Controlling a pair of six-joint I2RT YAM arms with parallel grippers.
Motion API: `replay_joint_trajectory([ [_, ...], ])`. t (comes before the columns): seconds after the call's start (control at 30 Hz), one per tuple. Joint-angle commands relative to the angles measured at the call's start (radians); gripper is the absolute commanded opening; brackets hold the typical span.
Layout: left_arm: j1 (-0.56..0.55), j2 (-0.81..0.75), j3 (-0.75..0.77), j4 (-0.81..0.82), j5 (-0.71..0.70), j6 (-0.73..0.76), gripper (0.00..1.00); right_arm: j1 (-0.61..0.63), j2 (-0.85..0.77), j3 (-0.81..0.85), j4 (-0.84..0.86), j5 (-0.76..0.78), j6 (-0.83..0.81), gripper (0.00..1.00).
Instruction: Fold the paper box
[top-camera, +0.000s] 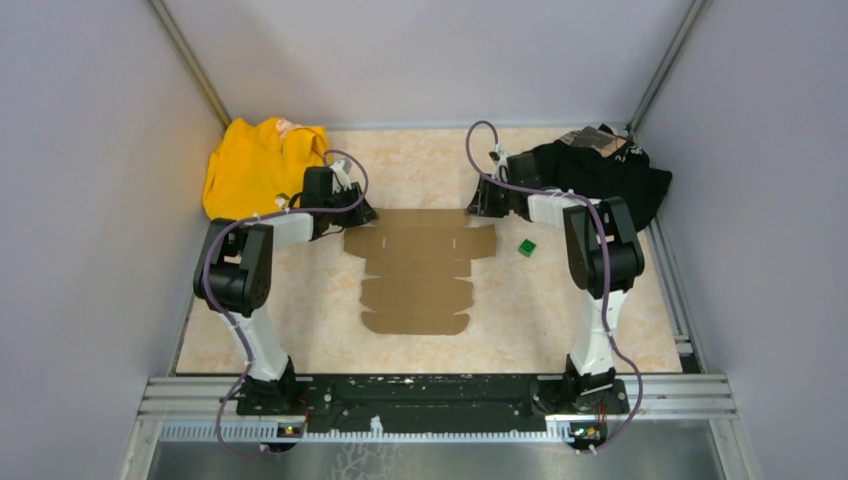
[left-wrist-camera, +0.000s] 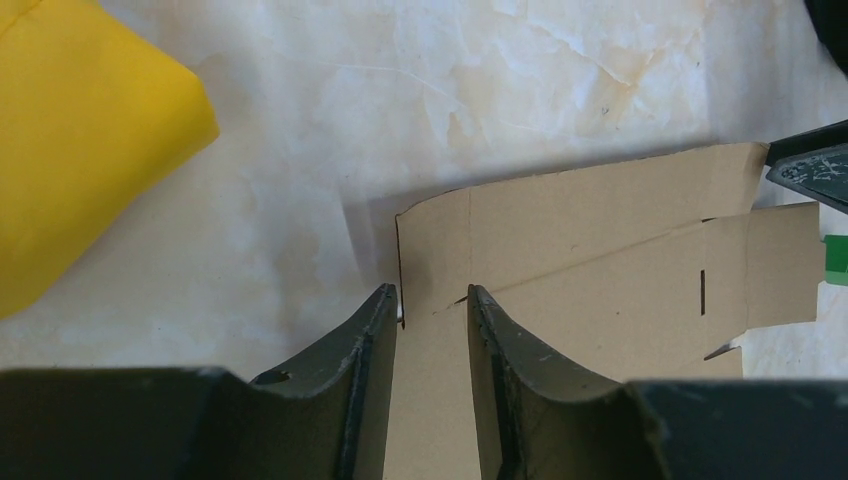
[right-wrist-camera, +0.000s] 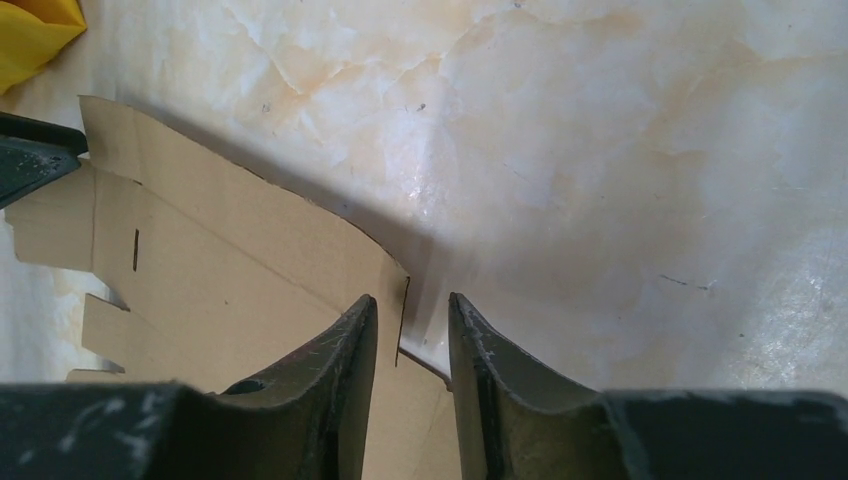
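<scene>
Left gripper (top-camera: 363, 213) and right gripper (top-camera: 474, 209), jaws partly parted and clamping nothing, straddle the far corners of the paper box (top-camera: 418, 270) lying flat on the table (top-camera: 543, 328), apparently to lift its far flap.

no legible txt, labels, nos. in any view

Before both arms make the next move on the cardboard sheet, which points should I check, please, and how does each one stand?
1. The paper box lies flat, unfolded: ok.
2. The left claw is at its far left corner: ok.
3. The right claw is at its far right corner: ok.
4. Claws clamped on the flap: not ok, both stand apart.
5. The green cube lies apart from the sheet: ok.
</scene>
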Motion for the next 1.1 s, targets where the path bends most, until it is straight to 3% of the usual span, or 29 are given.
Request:
replay_joint_trajectory([
  [0.0, -0.004, 0.013, 0.029, 0.045, 0.034, -0.011, 0.38, 0.007, 0.007, 0.046, 0.04, -0.025, 0.008, 0.3],
  [0.17, -0.004, -0.006, 0.026, 0.039, 0.022, -0.003, 0.35, 0.007, -0.033, 0.026, 0.028, 0.01, 0.0, 0.3],
  [0.37, -0.003, -0.075, 0.016, -0.005, -0.058, 0.029, 0.58, 0.006, -0.1, -0.005, -0.007, 0.098, -0.016, 0.32],
  [0.47, 0.0, -0.087, 0.036, -0.066, -0.126, 0.043, 0.6, 0.006, -0.113, -0.007, -0.049, 0.157, -0.022, 0.33],
  [0.53, 0.003, -0.087, 0.049, -0.106, -0.157, 0.045, 0.57, 0.006, -0.114, 0.0, -0.077, 0.203, -0.025, 0.3],
  [0.67, 0.006, -0.068, 0.065, -0.148, -0.208, 0.042, 0.39, 0.007, -0.082, 0.038, -0.142, 0.251, -0.039, 0.12],
  [0.8, 0.006, -0.018, 0.096, -0.178, -0.218, 0.047, 0.26, 0.006, -0.055, 0.063, -0.174, 0.273, -0.046, 0.11],
  [1.07, 0.004, 0.07, 0.137, -0.192, -0.193, 0.042, 0.24, 0.017, 0.001, 0.1, -0.185, 0.246, -0.045, 0.11],
])
